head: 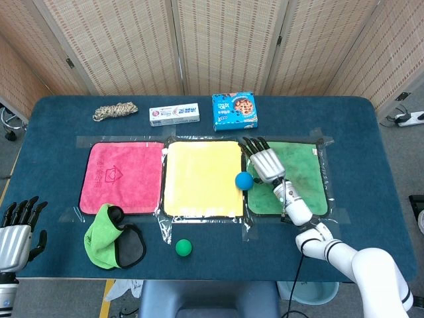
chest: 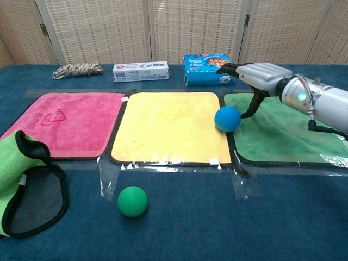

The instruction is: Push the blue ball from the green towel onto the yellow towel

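The blue ball (head: 244,180) (chest: 227,118) sits at the seam between the yellow towel (head: 202,177) (chest: 169,125) and the green towel (head: 295,179) (chest: 283,133), on the yellow towel's right edge. My right hand (head: 263,161) (chest: 255,73) is just right of the ball, fingers spread and pointing away from me, thumb hanging down close beside the ball; whether it touches is unclear. It holds nothing. My left hand (head: 18,227) hovers off the table's near left corner, fingers apart and empty.
A pink towel (head: 121,176) lies left of the yellow one. A green ball (head: 183,248) and a green-and-black cloth (head: 112,240) lie near the front edge. A rope coil (head: 114,110), a toothpaste box (head: 174,115) and a blue box (head: 233,110) line the back.
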Tool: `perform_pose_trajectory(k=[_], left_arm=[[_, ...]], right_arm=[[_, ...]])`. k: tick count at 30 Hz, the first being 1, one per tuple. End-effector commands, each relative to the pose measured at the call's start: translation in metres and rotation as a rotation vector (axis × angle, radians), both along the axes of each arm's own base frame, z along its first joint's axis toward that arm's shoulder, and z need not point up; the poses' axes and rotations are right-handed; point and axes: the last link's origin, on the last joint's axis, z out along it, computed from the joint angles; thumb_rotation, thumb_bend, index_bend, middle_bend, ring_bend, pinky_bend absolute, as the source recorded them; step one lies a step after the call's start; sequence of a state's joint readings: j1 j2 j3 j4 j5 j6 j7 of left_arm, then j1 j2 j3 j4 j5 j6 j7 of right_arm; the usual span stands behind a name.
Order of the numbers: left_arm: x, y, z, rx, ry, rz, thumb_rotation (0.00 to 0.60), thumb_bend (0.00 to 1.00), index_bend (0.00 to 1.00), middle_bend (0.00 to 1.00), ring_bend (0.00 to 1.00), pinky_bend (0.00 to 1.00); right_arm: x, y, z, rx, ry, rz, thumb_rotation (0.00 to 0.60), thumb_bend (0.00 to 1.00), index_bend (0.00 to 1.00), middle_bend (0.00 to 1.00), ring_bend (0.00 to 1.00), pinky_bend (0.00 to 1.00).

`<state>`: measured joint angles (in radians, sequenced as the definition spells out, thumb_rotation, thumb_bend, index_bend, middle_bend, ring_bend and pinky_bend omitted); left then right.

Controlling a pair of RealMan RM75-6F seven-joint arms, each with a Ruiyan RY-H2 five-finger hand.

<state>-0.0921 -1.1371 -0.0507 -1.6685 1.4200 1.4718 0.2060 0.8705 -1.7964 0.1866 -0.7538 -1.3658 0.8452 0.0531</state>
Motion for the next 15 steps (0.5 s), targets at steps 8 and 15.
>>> perform_pose_trajectory(k=[8, 15], left_arm=[[-0.002, 0.000, 0.000, -0.005, -0.001, 0.007, 0.600, 0.59, 0.16, 0.09, 0.10, 0.06], [-0.003, 0.001, 0.001, -0.011, -0.002, 0.008, 0.600, 0.59, 0.16, 0.09, 0.10, 0.06]], right_arm=[[0.032, -0.004, -0.008, 0.008, -0.031, 0.033, 0.600, 0.08, 0.00, 0.00, 0.00, 0.00], [0.036, 0.000, 0.000, 0.005, -0.054, 0.039, 0.600, 0.08, 0.00, 0.00, 0.00, 0.00]])
